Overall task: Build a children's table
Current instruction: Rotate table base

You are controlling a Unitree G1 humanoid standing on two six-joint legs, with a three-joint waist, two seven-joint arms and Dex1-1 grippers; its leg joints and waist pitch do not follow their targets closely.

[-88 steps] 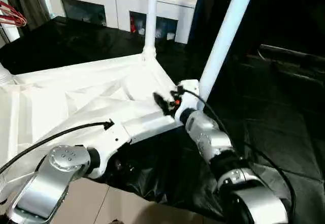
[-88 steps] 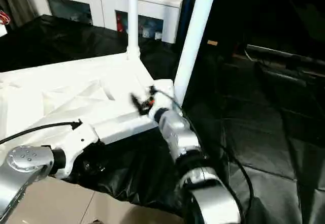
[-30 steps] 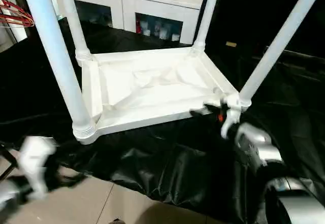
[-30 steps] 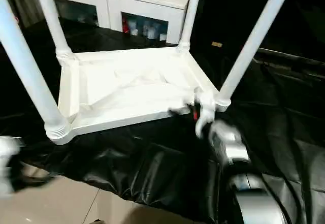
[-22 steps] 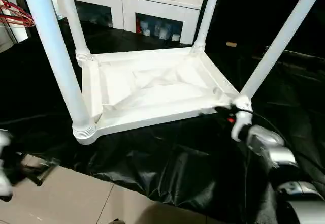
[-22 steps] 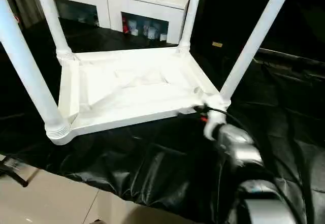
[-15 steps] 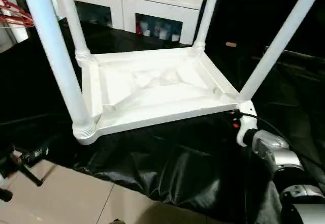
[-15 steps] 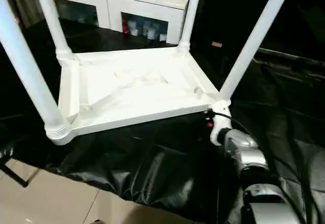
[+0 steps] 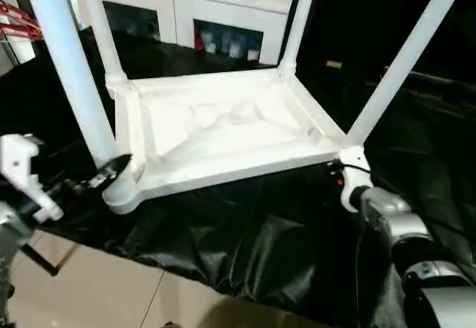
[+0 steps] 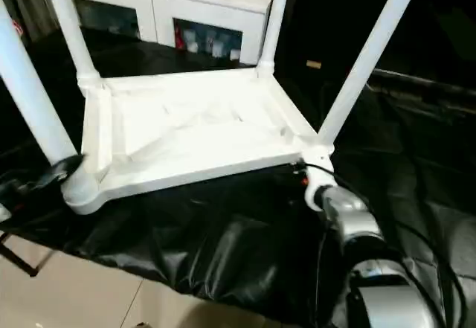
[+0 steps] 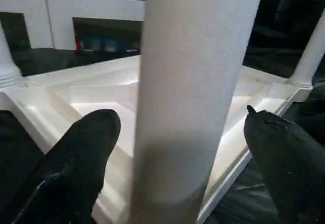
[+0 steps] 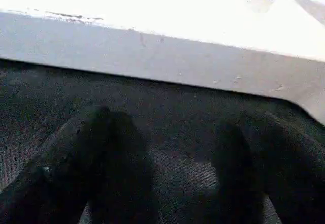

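The white children's table lies upside down on a black sheet, its ribbed tabletop (image 9: pixel 223 131) facing up. All four white legs stand in their corner sockets: near-left leg (image 9: pixel 71 68), far-left leg (image 9: pixel 100 34), far-right leg (image 9: pixel 294 23), near-right leg (image 9: pixel 401 60). My left gripper (image 9: pixel 111 172) is open at the base of the near-left leg. In the left wrist view that leg (image 11: pixel 193 92) stands between its fingers (image 11: pixel 76 168) with a small gap on each side. My right gripper (image 9: pixel 336 173) is open, low on the sheet by the near-right corner, facing the tabletop's edge (image 12: pixel 152 46).
A black sheet (image 9: pixel 245 246) covers the floor under and around the table. Bare tile floor (image 9: pixel 97 291) shows at the near left. A white glass-doored cabinet (image 9: pixel 223 15) stands behind the table. Red wire hangers (image 9: pixel 18 15) are at the far left.
My left arm has come up from the lower left and set its open fingers around the near-left leg. My right gripper has stayed by the near-right corner.
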